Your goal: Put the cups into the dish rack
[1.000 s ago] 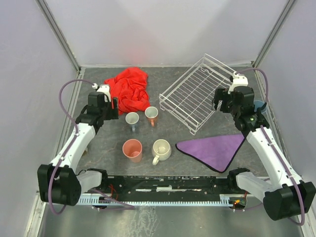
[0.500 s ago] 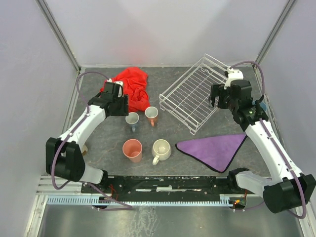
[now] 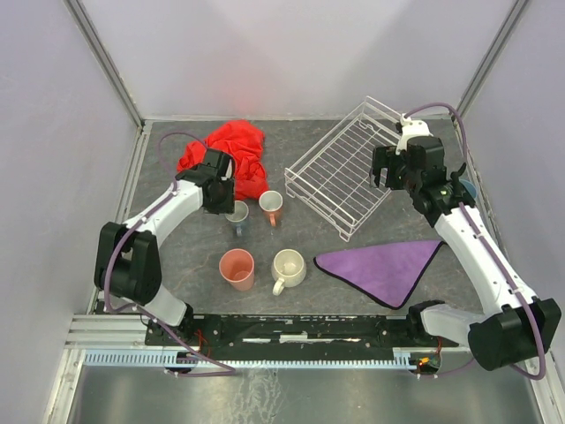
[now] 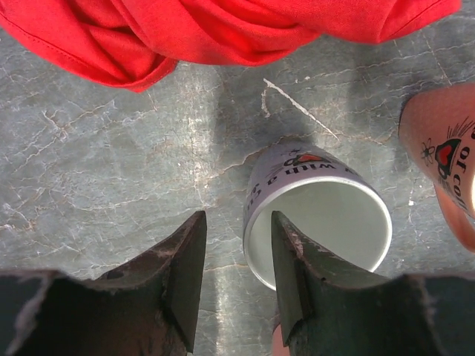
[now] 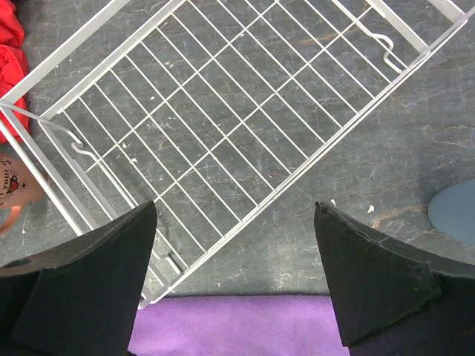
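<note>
The white wire dish rack (image 3: 340, 168) stands empty at the back right, also in the right wrist view (image 5: 223, 111). A small grey-blue mug (image 3: 237, 212) and an orange-and-white mug (image 3: 271, 205) stand mid-table. A salmon-pink tumbler (image 3: 237, 268) and a cream handled mug (image 3: 289, 266) stand nearer. A light-blue cup (image 3: 465, 188) peeks out behind the right arm. The metallic cup is out of view. My left gripper (image 4: 236, 248) is open just above the grey-blue mug (image 4: 319, 215), its fingers either side of the mug's left rim. My right gripper (image 5: 236, 215) is wide open and empty over the rack's near-right edge.
A crumpled red cloth (image 3: 231, 159) lies at the back left, just beyond the left gripper. A purple cloth (image 3: 384, 265) lies flat in front of the rack. The orange-and-white mug (image 4: 445, 156) stands close to the right of the grey-blue mug. Grey walls enclose the table.
My left arm has swung right, from beside the red cloth to over the grey-blue mug. My right gripper has shifted slightly back and left over the rack's edge.
</note>
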Tool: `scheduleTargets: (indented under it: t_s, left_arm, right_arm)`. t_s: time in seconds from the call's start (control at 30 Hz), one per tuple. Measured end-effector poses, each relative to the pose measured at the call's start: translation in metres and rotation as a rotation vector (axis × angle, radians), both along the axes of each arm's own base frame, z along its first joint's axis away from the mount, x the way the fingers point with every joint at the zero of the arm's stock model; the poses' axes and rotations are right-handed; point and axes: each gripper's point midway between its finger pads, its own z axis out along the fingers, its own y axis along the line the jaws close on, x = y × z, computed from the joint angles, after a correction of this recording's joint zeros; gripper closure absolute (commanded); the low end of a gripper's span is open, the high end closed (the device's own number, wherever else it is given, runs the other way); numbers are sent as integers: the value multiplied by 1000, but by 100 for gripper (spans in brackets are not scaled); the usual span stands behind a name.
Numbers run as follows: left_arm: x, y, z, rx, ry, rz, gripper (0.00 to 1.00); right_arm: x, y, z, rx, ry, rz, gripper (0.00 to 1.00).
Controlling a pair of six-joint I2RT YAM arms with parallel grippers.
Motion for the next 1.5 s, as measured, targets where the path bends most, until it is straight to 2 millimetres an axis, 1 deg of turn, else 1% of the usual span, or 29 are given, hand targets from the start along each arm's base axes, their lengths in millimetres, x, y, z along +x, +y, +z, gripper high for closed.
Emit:
scheduleTargets:
  t_s: [0.1,0.23,0.33,0.43,0.47,0.63,0.77,0.87,1.0,1.1,1.17,1.23,1.3,1.37,1.43,1.5]
  left_arm:
    - [1,-1,-4,4,14,3,55]
    - [2,-1,-10,14,29,6,64]
    - [3,0,-13,24,37,10,74]
    - [5,-1,-15,28,39,12,94]
    - [5,0,-15,29,39,13,97]
    - [6,-2,-14,30,35,11,97]
    - [7,-2,-7,26,29,12,97]
    - [12,-3,12,-2,-5,16,97]
    - [27,-15,61,-119,-124,23,97]
    - [39,-31,106,-252,-235,30,97]
    - [44,-45,132,-352,-294,24,97]
    - [49,-61,151,-455,-328,14,97]
    - [53,-76,164,-557,-349,11,97]
    - [58,-91,175,-670,-370,8,97]
    - [61,-105,181,-780,-389,9,97]
    - [61,-115,182,-892,-400,20,97]
  right_arm:
    - [1,0,-1,0,4,0,6]
    - [1,0,0,0,4,0,6]
    - [2,1,2,1,-1,0,6]
    - [4,2,7,4,-11,2,6]
    - [4,2,8,5,-13,2,6]
    - [3,6,13,19,-16,19,7]
    - [2,23,21,67,-9,78,8]
    - [1,45,30,144,14,157,7]
    - [-8,85,51,317,80,284,7]
    - [-18,111,74,472,140,350,8]
    - [-27,123,85,567,182,377,11]
    - [-40,136,94,688,254,399,16]
    - [-48,148,102,805,315,417,22]
    - [-52,160,105,943,385,429,25]
    - [-55,169,102,1060,461,419,28]
    - [-57,177,94,1173,548,392,31]
